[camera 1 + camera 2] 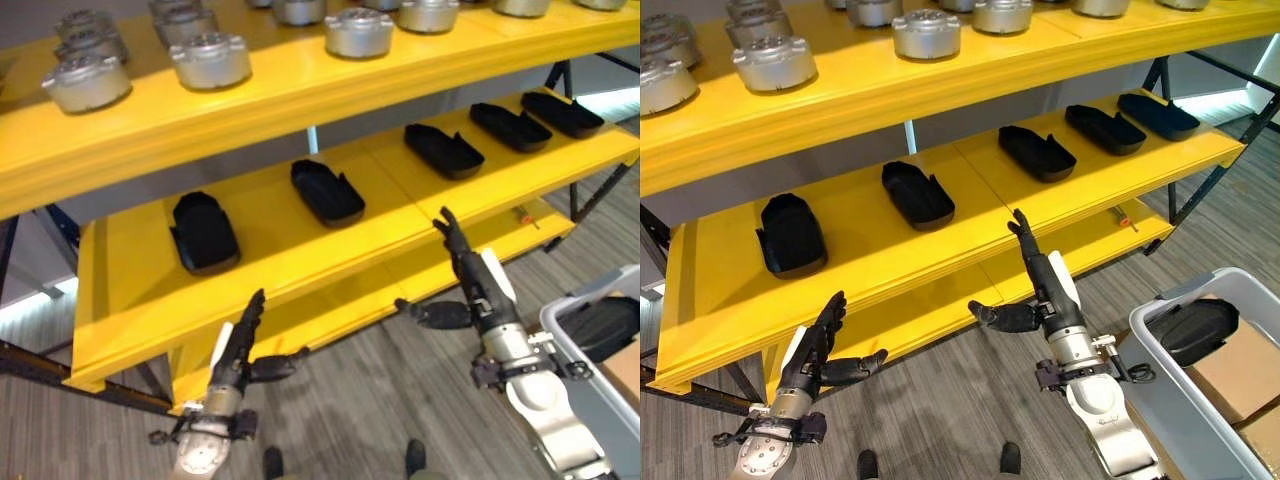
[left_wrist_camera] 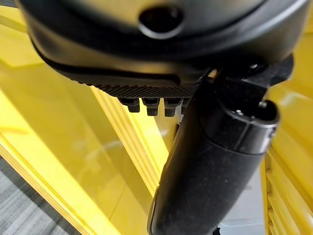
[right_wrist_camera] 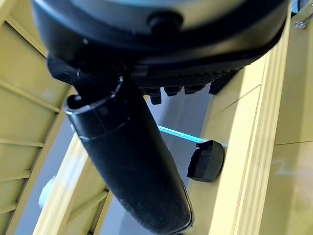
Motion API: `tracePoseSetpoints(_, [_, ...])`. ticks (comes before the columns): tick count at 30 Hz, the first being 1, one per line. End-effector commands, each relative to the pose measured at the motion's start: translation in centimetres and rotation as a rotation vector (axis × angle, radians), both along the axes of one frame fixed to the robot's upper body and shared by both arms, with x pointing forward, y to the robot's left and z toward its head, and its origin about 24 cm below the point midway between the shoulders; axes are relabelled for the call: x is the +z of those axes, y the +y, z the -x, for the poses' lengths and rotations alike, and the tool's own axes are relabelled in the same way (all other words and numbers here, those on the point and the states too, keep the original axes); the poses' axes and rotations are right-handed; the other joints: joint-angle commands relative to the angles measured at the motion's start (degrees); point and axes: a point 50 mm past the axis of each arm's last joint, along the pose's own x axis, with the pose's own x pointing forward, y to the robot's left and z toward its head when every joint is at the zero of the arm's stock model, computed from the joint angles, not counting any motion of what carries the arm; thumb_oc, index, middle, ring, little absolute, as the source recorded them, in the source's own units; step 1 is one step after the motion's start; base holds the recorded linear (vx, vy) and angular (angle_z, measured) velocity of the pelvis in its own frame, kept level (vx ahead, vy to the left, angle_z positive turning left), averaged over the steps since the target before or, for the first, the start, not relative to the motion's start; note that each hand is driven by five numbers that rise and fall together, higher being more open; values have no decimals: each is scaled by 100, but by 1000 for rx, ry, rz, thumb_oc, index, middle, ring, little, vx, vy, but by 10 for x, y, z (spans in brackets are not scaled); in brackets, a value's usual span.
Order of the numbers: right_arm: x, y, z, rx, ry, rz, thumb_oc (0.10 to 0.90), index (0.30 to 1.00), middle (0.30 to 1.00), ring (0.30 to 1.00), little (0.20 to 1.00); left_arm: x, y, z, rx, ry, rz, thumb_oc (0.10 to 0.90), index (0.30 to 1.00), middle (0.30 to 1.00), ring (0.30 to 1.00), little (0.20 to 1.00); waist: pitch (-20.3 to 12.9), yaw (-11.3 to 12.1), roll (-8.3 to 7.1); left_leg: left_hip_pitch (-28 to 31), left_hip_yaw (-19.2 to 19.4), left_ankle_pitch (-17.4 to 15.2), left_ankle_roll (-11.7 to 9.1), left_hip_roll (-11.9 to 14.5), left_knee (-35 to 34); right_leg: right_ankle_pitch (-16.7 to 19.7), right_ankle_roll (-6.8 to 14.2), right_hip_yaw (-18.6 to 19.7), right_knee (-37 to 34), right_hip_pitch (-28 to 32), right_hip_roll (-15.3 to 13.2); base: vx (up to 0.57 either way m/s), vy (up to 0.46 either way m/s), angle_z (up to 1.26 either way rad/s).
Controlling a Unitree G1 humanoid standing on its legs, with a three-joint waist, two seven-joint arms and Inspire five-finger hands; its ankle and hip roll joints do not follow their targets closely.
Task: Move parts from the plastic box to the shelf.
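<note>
Several black moulded parts lie in a row on the yellow middle shelf (image 1: 280,255), among them one at the left (image 1: 203,232), one in the middle (image 1: 326,191) and one further right (image 1: 443,150). Another black part (image 1: 1195,330) rests in the grey plastic box (image 1: 1155,385) at the lower right. My right hand (image 1: 482,292) is raised in front of the shelf edge, open and empty, fingers pointing up. My left hand (image 1: 234,362) hangs lower, before the bottom shelf, also open and empty. In the right wrist view a black part (image 3: 206,160) shows past the thumb.
Round silver metal parts (image 1: 210,60) stand on the top yellow shelf. A brown cardboard piece (image 1: 1240,375) lies in the plastic box beside the black part. A bottom shelf (image 1: 350,300) juts out under the middle one. Grey carpet lies below.
</note>
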Motion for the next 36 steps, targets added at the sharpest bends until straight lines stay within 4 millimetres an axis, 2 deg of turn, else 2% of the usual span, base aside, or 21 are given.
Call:
tracePoseSetpoints(1, [49,-3,-4,15,-278,-31,900,1000,1000,1000,1000,32,7,-21,-25,-177,15,900,1000,1000,1000,1000,-121,54,-349,130,51,1713,-1014,-67,37,-849,-638,26,415,382,487,-21,-197,-9])
tracePoseSetpoints(3, [49,-8,-2,-8,-279,-23,900,1000,1000,1000,1000,30,5,-24,-24,-172,61,900,1000,1000,1000,1000,-92,-55,-395,6,318,1690,-976,-111,272,-812,-695,-39,258,520,489,-16,-172,1])
tracePoseSetpoints(4, [47,-10,0,-14,-271,-16,900,1000,1000,1000,1000,30,5,-24,-28,-172,63,900,1000,1000,1000,1000,-92,-80,-410,-29,369,1564,-936,-189,310,-797,-693,-45,173,580,493,-10,-112,16])
tracePoseSetpoints(6, [45,-12,2,-26,-263,-3,900,1000,1000,1000,1000,31,4,-24,-31,-183,22,900,1000,1000,1000,1000,-49,-4,-484,-246,5,1068,-739,-859,280,-701,-646,17,-29,685,418,-4,-47,8])
tracePoseSetpoints(7, [45,-12,2,-26,-264,-4,900,1000,1000,1000,1000,31,4,-24,-31,-183,21,900,1000,1000,1000,1000,-57,-11,-490,-276,-1,1066,-723,-873,300,-685,-638,7,-44,677,407,-13,-27,-7])
tracePoseSetpoints(8, [46,-11,1,-25,-267,-9,900,1000,1000,1000,1000,32,3,-24,-31,-189,20,900,1000,1000,1000,1000,-46,39,-549,-490,-340,771,-613,-1313,286,-610,-587,61,-84,648,384,-8,-31,-12])
tracePoseSetpoints(12, [47,-9,0,3,-272,-11,900,1000,1000,1000,1000,33,3,-21,-45,-197,10,900,1000,1000,1000,1000,9,169,-621,-818,-1176,428,-399,-2307,292,-385,-491,410,-84,468,515,-6,-63,-53])
tracePoseSetpoints(13, [46,-7,-1,13,-271,-16,900,1000,1000,1000,1000,33,2,-20,-49,-201,11,900,1000,1000,1000,1000,29,235,-625,-900,-1499,372,-321,-2586,380,-344,-487,556,-84,440,562,22,-42,-49])
tracePoseSetpoints(15, [48,-2,-6,32,-281,-17,900,1000,1000,1000,1000,36,0,-22,-61,-216,23,900,1000,1000,1000,1000,20,289,-591,-960,-1892,284,-233,-2923,468,-275,-480,874,-84,338,706,18,-19,-125])
tracePoseSetpoints(16, [49,0,-8,43,-287,-21,900,1000,1000,1000,1000,39,0,-23,-65,-229,23,900,1000,1000,1000,1000,16,304,-585,-917,-1998,210,-176,-3012,523,-238,-464,1062,-84,306,770,76,37,-182])
tracePoseSetpoints(17, [51,2,-10,51,-295,-29,900,1000,1000,1000,1000,40,-4,-24,-80,-233,34,900,1000,1000,1000,1000,-43,244,-544,-697,-1939,141,-80,-2926,388,-218,-418,1331,-84,282,885,112,74,-168])
tracePoseSetpoints(20, [45,2,-9,52,-265,-73,900,1000,1000,1000,1000,36,-8,-23,-90,-217,74,900,1000,1000,1000,1000,-165,203,-566,-413,-1666,66,9,-2833,202,-201,-361,1645,-84,333,877,133,101,-93])
tracePoseSetpoints(22, [43,2,-7,56,-254,-84,900,1000,1000,1000,1000,35,-9,-23,-98,-210,83,900,1000,1000,1000,1000,-206,153,-573,-372,-1547,89,10,-2785,189,-146,-360,1691,-84,320,870,98,74,-80])
tracePoseSetpoints(23, [40,3,-5,66,-240,-82,900,1000,1000,1000,1000,37,-10,-23,-123,-213,72,900,1000,1000,1000,1000,-297,57,-602,-132,-1322,-33,115,-2741,15,-156,-344,1983,-84,338,896,120,80,-40])
tracePoseSetpoints(24, [40,3,-5,65,-240,-82,900,1000,1000,1000,1000,37,-10,-23,-123,-213,72,900,1000,1000,1000,1000,-292,101,-602,-109,-1280,-33,119,-2731,-7,-153,-342,2027,-84,343,900,139,102,-44])
tracePoseSetpoints(29, [36,5,-5,73,-216,-93,900,1000,1000,1000,1000,42,-8,-27,-120,-232,68,900,1000,1000,1000,1000,-387,-104,-599,58,-810,-158,201,-2642,-156,-52,-275,2563,-73,254,961,58,71,-70])
tracePoseSetpoints(33, [38,9,-7,84,-223,-94,900,1000,1000,1000,1000,46,-7,-30,-119,-254,56,900,1000,1000,1000,1000,-388,-119,-567,94,-603,-235,240,-2612,-153,-58,-243,2824,40,172,1003,36,61,-46])
tracePoseSetpoints(34, [39,11,-9,87,-227,-96,900,1000,1000,1000,1000,47,-8,-31,-118,-257,53,900,1000,1000,1000,1000,-383,-136,-555,112,-558,-269,257,-2600,-155,-97,-240,2847,153,124,1014,27,54,-32])
tracePoseSetpoints(36, [41,17,-12,98,-238,-98,900,1000,1000,1000,1000,51,-6,-37,-107,-274,35,900,1000,1000,1000,1000,-213,-151,-538,122,-470,-332,321,-2560,-119,-288,-215,2856,971,-283,1171,-15,55,-47])
